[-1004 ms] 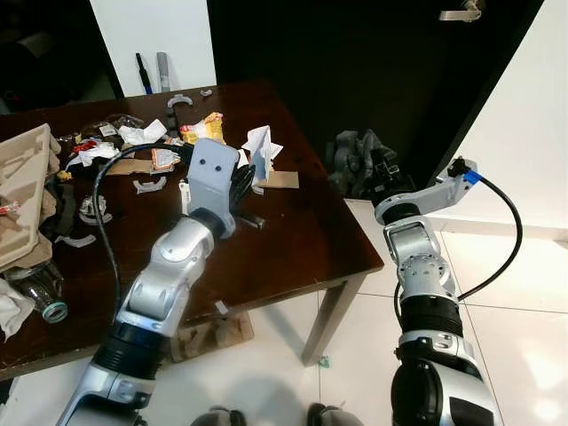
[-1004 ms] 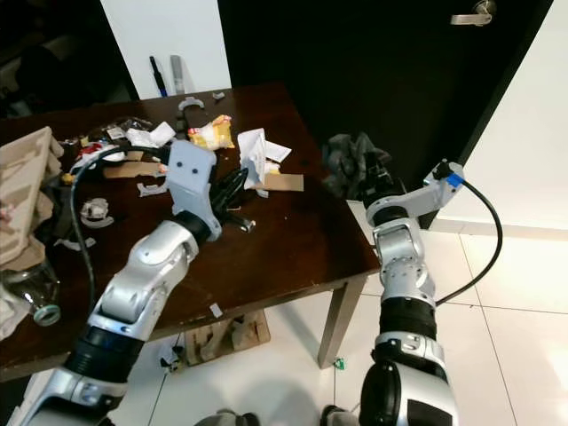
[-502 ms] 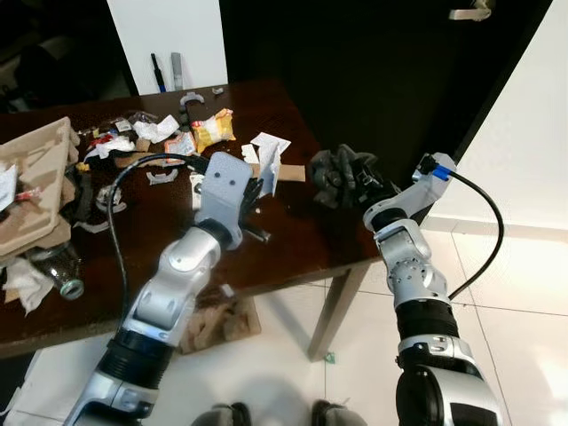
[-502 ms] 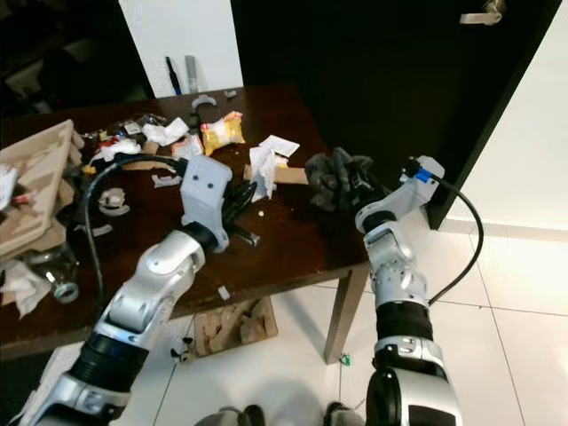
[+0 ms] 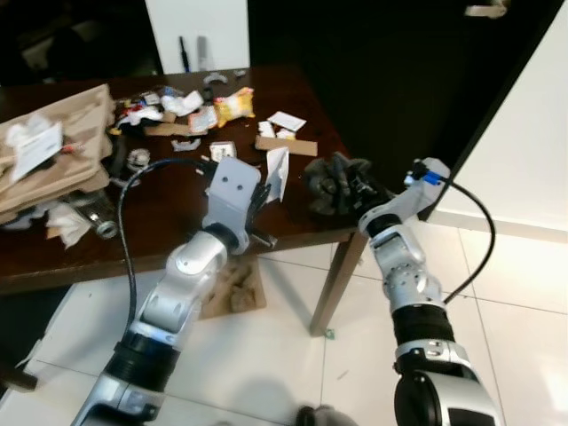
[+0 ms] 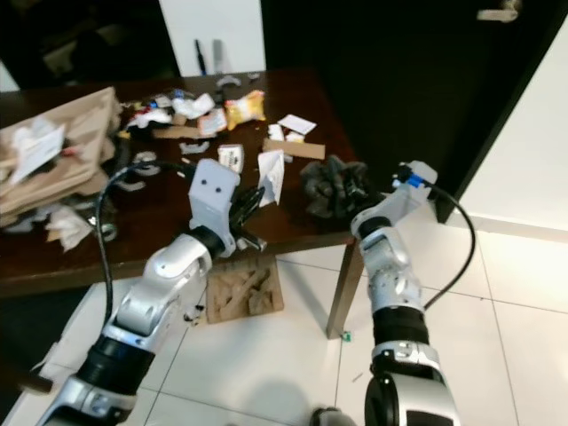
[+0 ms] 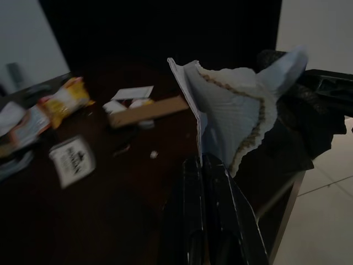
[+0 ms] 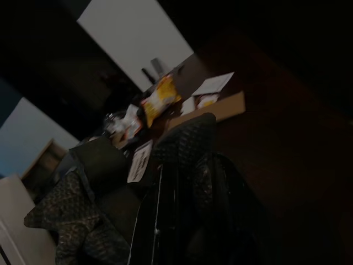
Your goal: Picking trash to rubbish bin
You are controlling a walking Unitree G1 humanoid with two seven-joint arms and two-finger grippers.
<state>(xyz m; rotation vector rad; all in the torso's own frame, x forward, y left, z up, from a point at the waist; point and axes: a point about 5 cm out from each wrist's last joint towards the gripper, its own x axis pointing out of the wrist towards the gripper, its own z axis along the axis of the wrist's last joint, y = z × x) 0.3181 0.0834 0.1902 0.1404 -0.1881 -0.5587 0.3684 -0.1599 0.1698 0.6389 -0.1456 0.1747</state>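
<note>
A room in a home, by the look of it: a dark wooden bench (image 5: pixel 169 200) strewn with wrappers, paper scraps and cardboard stands on glossy white floor tiles (image 5: pixel 293 373), with white walls (image 5: pixel 524 133) and a dark door with a metal lever handle (image 5: pixel 487 10) behind.

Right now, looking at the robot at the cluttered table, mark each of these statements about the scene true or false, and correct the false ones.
1. The left gripper is shut on a white crumpled paper. True.
2. The right gripper holds a yellow snack packet. False: it holds a dark crumpled plastic bag; the yellow snack packet lies on the table.
3. The table is dark brown wood. True.
4. The floor under the table is carpeted. False: it is white tile.
</note>
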